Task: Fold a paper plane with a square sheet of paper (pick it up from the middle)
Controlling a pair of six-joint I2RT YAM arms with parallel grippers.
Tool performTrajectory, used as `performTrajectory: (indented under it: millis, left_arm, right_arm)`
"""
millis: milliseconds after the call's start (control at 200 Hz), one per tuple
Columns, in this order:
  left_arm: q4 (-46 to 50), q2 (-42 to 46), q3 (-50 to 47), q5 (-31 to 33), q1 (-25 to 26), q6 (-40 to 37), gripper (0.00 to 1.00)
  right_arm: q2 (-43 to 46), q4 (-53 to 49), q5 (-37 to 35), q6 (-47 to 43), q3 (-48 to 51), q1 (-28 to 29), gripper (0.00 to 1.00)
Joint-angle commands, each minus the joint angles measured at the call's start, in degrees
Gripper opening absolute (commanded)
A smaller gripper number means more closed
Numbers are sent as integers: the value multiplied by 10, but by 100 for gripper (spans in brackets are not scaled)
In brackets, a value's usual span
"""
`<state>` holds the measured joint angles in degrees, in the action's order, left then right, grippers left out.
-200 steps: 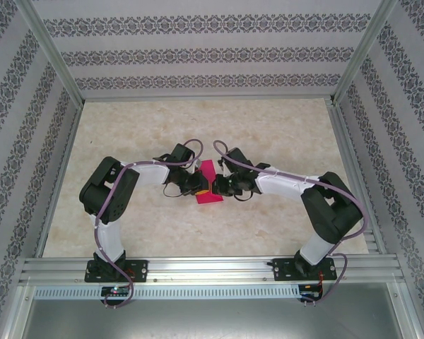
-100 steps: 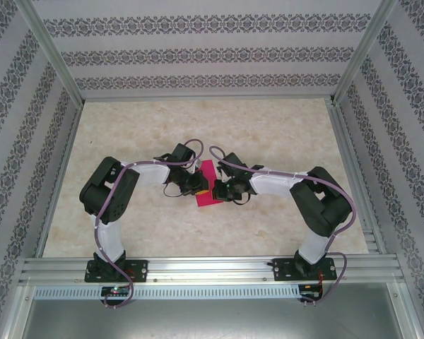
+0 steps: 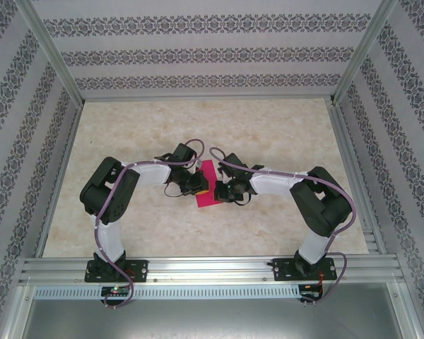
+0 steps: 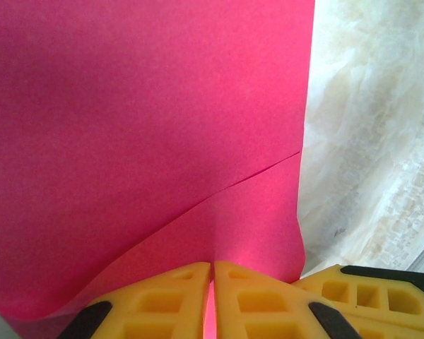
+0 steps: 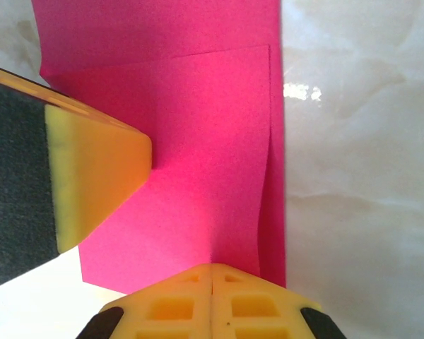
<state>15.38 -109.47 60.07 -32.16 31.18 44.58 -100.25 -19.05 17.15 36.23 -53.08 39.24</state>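
The pink sheet of paper (image 3: 206, 185) lies on the marbled table (image 3: 268, 134), at about the table's middle and a little toward its near edge. It is partly folded, and from above it reads as a narrow upright strip.

My left gripper (image 3: 200, 186) sits at the table's middle, on the left side of the strip. In my left wrist view its yellow fingers (image 4: 162, 300) are drawn almost together, with a sliver of the pink sheet (image 4: 141, 127) showing in the slit between them, so these jaws are pinching the paper. A folded layer's edge runs diagonally across the sheet above the tips.

My right gripper (image 3: 218, 189) meets it from the right of the table's middle. In my right wrist view its fingers (image 5: 162, 304) are closed tight, tip to tip, at the sheet's (image 5: 198, 141) lower edge. A faint ridge in the paper leads to the seam, but I cannot tell whether a layer is caught there. One yellow finger of the left gripper (image 5: 92, 183) rests on the paper's left side.
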Motion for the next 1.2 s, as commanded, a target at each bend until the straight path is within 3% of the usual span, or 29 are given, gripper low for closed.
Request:
performTrajectory:
  millis: [0, 380, 629, 999, 1194]
  left_arm:
    - [65, -19, -7, 69, 2, -4, 13]
    - [79, -23, 0, 78, 2, -3, 13]
    - [79, -24, 2, 76, 1, -3, 13]
    - [81, -26, 4, 74, 2, -2, 13]
    - [85, -26, 8, 75, 2, -4, 13]
  right_arm:
    - [5, -22, -24, -15, 12, -7, 6]
    - [23, -68, -55, -43, 14, -11, 7]
    - [87, -55, -38, -54, 12, -12, 15]
    - [22, 0, 32, -47, -7, 1, 12]
    - [4, 2, 29, -51, 1, -11, 10]
